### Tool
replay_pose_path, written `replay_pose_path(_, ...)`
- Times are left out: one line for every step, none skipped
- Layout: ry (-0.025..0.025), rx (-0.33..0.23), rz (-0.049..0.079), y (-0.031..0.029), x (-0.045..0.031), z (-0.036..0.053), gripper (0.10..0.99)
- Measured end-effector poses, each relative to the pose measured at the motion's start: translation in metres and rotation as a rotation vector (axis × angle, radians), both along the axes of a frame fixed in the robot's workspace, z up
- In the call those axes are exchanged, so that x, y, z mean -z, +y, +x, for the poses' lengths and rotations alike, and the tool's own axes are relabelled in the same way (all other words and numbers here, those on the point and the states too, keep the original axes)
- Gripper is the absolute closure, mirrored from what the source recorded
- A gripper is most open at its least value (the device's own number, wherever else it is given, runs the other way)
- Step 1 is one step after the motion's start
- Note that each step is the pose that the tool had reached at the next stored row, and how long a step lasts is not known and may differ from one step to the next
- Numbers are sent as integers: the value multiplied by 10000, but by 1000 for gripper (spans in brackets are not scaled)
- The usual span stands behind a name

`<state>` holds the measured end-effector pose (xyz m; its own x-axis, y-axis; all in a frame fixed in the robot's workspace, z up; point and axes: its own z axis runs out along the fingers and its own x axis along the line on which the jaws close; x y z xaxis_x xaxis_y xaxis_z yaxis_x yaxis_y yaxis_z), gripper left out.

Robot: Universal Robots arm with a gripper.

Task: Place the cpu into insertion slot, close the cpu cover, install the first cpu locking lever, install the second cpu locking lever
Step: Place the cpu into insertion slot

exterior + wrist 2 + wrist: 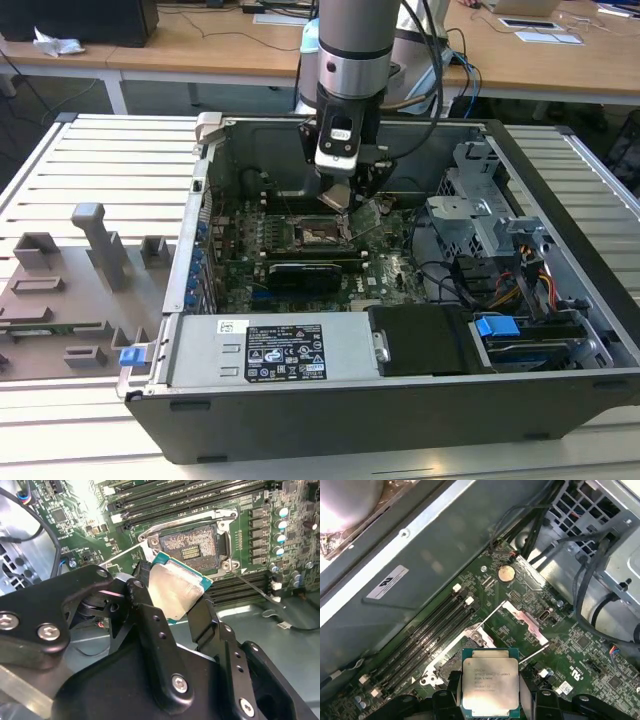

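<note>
Above the insertion slot (322, 235), you have one gripper (340, 200) on the one arm, and its two black fingers (146, 611) pinch a single cpu (336, 197) by opposite edges. In the second wrist view the cpu (175, 587) hangs tilted, silver top showing, just short of the insertion slot (195, 545), not seated in it. In the first wrist view the cpu (490, 685) sits between the finger ends of the gripper (490, 700).

The slot itself is bare, its field of contacts exposed. One cpu cover (522, 619) stands swung up off the slot, a thin silver frame beside it. Two thin wire locking levers (535, 652) rise free next to the slot, neither one hooked down. One coin battery (505, 572) lies on the green board beyond the cover, and a bank of long black card slots (422, 637) runs alongside the slot; you cannot count them surely.

Around the slot is one open computer case (350, 400), lying on its side, with two blue tabs (497, 325) at its near edge. The case rests on a slatted metal table (100, 150). One grey fixture tray (60, 290) lies on that table, well apart from the slot, on the exterior view's left. Wooden desks (200, 50) stand behind.
</note>
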<state>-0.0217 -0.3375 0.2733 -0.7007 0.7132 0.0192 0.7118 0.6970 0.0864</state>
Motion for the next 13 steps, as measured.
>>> replay_pose_path(0,90,0,0,0,0,541)
replay_pose_path(0,187,0,0,1,0,541)
replay_pose_path(0,331,0,0,1,0,541)
replay_pose_path(0,424,0,0,1,0,541)
replay_pose_path(0,723,0,0,1,0,541)
replay_pose_path(1,897,0,0,1,0,541)
replay_pose_path(0,1119,0,0,2,0,541)
replay_pose_path(0,1310,0,0,2,1,541)
replay_pose_path(0,1415,0,0,2,0,541)
replay_pose_path(0,1523,0,0,3,0,541)
replay_pose_path(0,1666,0,0,3,0,541)
replay_pose_path(1,1764,1,0,3,0,541)
replay_pose_path(0,1934,0,0,3,1,541)
